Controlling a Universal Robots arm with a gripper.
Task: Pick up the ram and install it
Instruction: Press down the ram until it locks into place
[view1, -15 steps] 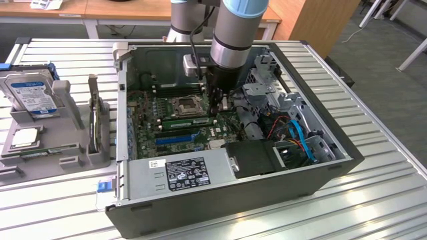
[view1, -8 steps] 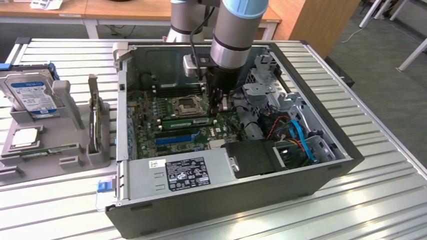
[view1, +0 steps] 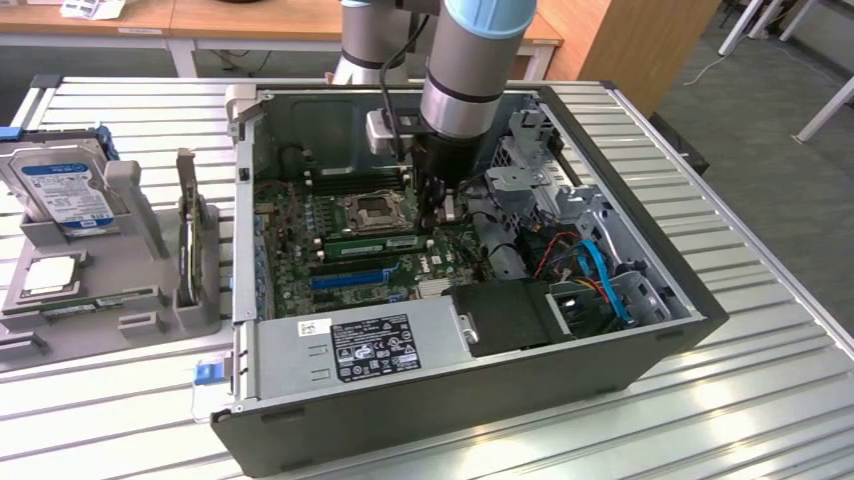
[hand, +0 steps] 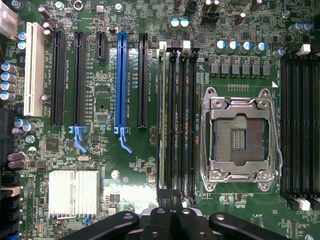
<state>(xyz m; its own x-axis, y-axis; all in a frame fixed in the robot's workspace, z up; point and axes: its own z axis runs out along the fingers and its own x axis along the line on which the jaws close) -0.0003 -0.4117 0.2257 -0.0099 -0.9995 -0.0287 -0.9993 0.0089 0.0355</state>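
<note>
Above the motherboard (hand: 130, 165), closed gripper (hand: 172, 207), ram (hand: 161, 120) seated

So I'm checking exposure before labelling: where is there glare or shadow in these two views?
Exterior view: window light glares off the ribbed metal table in the foreground, and the case interior is dimmer under the arm. Wrist view: evenly lit, but the silver heatsink is washed out to near white.

A hard drive (view1: 60, 185) stands left of the open computer case (view1: 627, 330).
</note>
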